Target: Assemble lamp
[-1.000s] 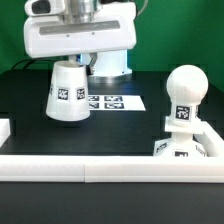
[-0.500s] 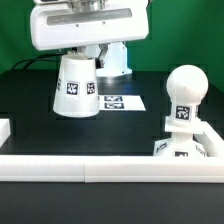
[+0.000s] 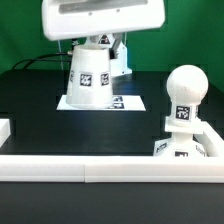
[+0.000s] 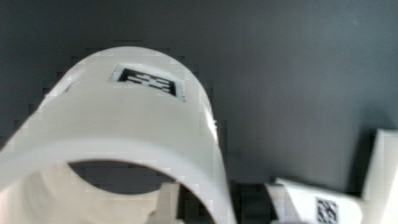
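The white tapered shade (image 3: 90, 75) hangs tilted above the black table, over the marker board (image 3: 130, 102). My gripper (image 3: 97, 44) is shut on the shade's upper rim; its fingertips are mostly hidden by the shade. In the wrist view the shade (image 4: 134, 120) fills the left half of the picture, with my gripper (image 4: 217, 205) pinching its wall. The ball-headed bulb (image 3: 185, 95) stands upright on the square base block (image 3: 178, 150) at the exterior view's right, apart from the shade.
A long white rail (image 3: 100, 168) runs along the front of the table, just in front of the base block. The base block also shows in the wrist view (image 4: 329, 195), at the lower right.
The gripper has lifted the shade off the table and carried it toward the exterior view's right, over the marker board. The shade now tilts. Bulb and base have not moved.
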`<action>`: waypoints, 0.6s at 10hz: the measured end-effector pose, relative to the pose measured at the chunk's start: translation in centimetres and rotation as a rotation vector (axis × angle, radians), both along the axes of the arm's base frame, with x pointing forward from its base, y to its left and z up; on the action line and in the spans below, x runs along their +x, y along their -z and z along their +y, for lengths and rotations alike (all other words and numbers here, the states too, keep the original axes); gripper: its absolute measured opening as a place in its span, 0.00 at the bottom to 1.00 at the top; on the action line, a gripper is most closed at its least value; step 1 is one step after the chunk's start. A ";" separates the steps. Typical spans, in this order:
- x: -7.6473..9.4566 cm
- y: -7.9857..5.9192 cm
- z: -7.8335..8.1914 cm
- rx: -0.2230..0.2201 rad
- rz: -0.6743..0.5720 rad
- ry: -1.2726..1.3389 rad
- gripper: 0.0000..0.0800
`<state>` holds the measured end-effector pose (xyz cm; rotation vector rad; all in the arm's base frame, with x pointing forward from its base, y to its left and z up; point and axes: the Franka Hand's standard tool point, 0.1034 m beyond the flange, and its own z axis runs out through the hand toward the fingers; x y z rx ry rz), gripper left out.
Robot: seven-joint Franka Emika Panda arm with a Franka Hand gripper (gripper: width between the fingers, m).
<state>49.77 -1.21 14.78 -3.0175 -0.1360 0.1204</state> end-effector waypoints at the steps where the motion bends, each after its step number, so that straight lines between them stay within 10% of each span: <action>1: 1.0 -0.8 0.8 0.002 -0.017 -0.003 0.06; 6: 2.0 -1.2 2.5 0.000 -0.020 0.019 0.06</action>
